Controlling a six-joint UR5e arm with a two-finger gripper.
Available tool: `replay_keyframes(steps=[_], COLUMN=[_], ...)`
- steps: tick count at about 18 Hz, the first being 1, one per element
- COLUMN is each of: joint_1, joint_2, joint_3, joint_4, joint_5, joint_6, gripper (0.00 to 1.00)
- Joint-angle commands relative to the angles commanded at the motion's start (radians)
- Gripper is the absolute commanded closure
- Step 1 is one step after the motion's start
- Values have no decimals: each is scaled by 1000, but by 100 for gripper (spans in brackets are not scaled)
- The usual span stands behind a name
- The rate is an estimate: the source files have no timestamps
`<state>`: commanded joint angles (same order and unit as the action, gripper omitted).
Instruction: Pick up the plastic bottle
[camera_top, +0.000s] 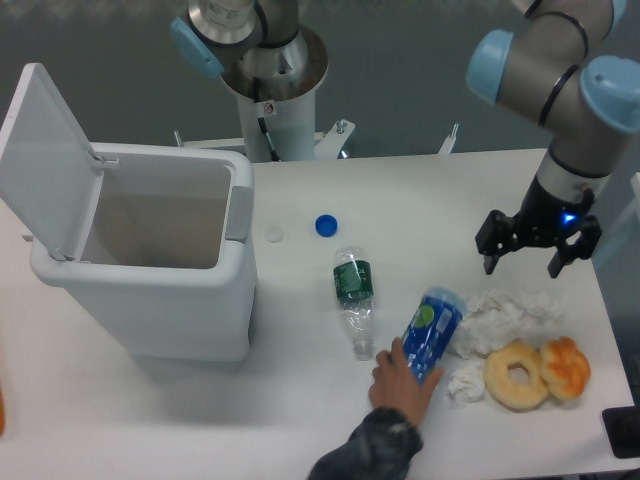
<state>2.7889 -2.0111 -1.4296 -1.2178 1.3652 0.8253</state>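
A hand (398, 375) reaching in from the near edge grips the blue bottle (432, 334), which lies tilted on the table (300, 420) between the green-label bottle (353, 298) and the crumpled tissues (500, 318), with a doughnut and a bread roll just beyond to the right. Farther back the gripper (536, 262) hangs above the tissues with its fingers apart and holding nothing, well clear of the blue bottle. A loose blue cap (325, 225) lies mid-table, and the open white bin (150, 265) stands at the left.
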Motion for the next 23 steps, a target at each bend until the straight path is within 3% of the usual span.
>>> replay_keyframes(steps=[4, 6, 11, 13, 17, 21, 23], joint_1=[-93, -153, -189, -189, -178, -187, -198], joint_2=[21, 44, 107, 103, 57, -73, -110], joint_3=[-51, -46, -54, -42, -45, -13, -6], joint_4=[-2, -12, -34, -26, 7, 161, 188], joint_5=[53, 81, 77, 77, 75, 80, 81], joint_6=[-2, -6, 14, 56, 279, 325, 325], gripper=[0, 0, 0, 0, 0, 0, 0])
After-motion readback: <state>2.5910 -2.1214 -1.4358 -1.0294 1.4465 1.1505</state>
